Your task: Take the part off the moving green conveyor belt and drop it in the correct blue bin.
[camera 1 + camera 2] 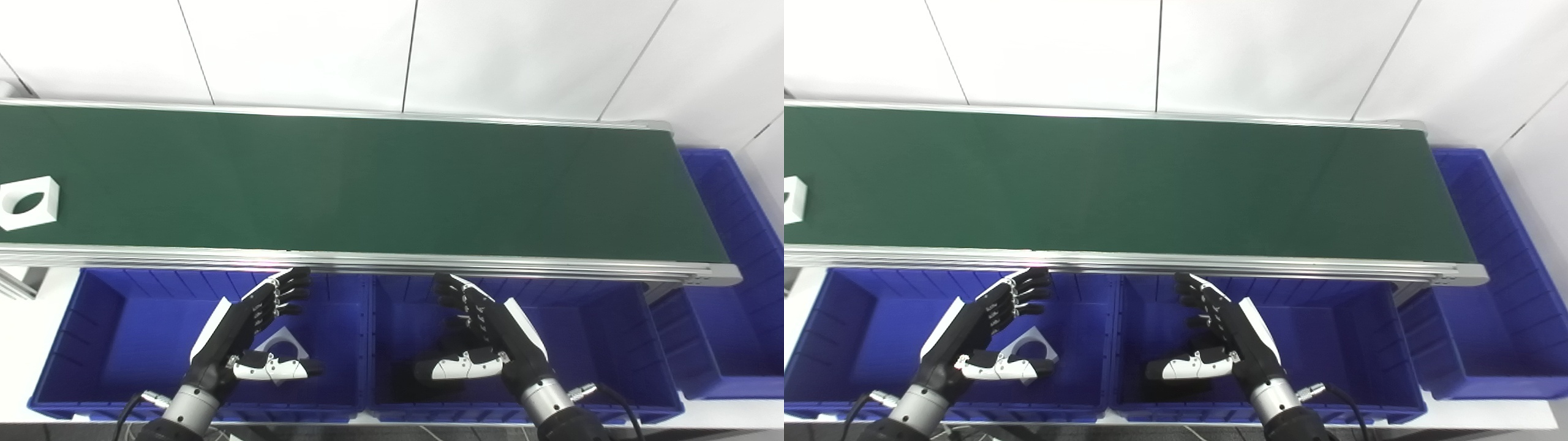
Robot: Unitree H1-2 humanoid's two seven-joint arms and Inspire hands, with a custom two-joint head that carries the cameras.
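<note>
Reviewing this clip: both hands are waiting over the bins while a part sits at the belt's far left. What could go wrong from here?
1. The white square part with a round hole lies at the green conveyor belt's far left; the open left hand may reach late and miss it.
2. A missed part could ride on towards the blue end bin.
3. A similar white part lies beneath the left hand, inviting a mistaken grasp.
</note>
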